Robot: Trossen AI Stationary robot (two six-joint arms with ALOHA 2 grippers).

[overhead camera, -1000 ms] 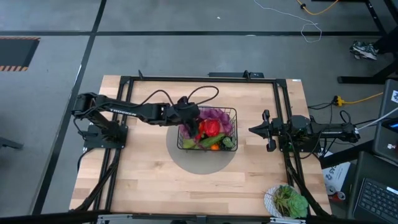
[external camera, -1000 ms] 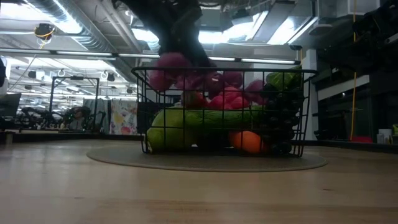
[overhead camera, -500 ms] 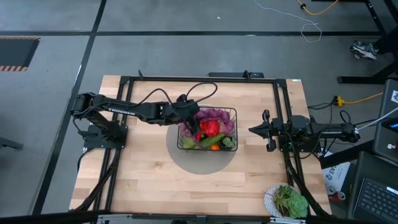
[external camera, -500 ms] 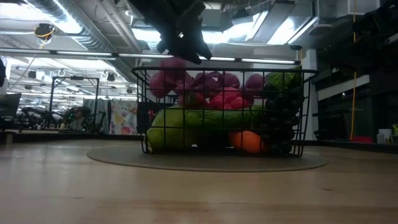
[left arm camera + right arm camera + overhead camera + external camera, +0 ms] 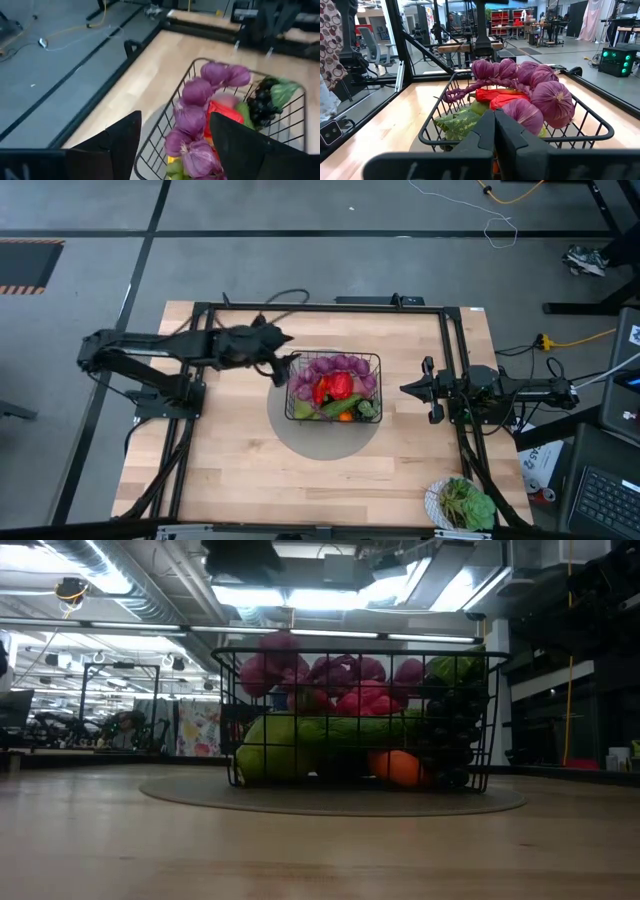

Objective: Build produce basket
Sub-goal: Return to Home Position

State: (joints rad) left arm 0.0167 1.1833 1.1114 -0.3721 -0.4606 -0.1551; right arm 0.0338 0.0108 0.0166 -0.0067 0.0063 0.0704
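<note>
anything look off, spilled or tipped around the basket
Nothing stands out. The basket sits upright on the round grey mat, the produce all inside, the purple string piled to the rim, nothing hanging out. The left gripper is open beside it; the right gripper waits shut on its other side.

basket (image 5: 380, 380) black | garlic string (image 5: 335, 366) purple | pepper (image 5: 338, 386) red (cucumber (image 5: 335, 407) green)

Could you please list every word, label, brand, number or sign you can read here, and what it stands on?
None can be read.
Pale marks on the left tool body, left wrist view: too blurred to read.
Pale marks on the right tool body, right wrist view: too blurred to read.
The basket shows no label.
</note>
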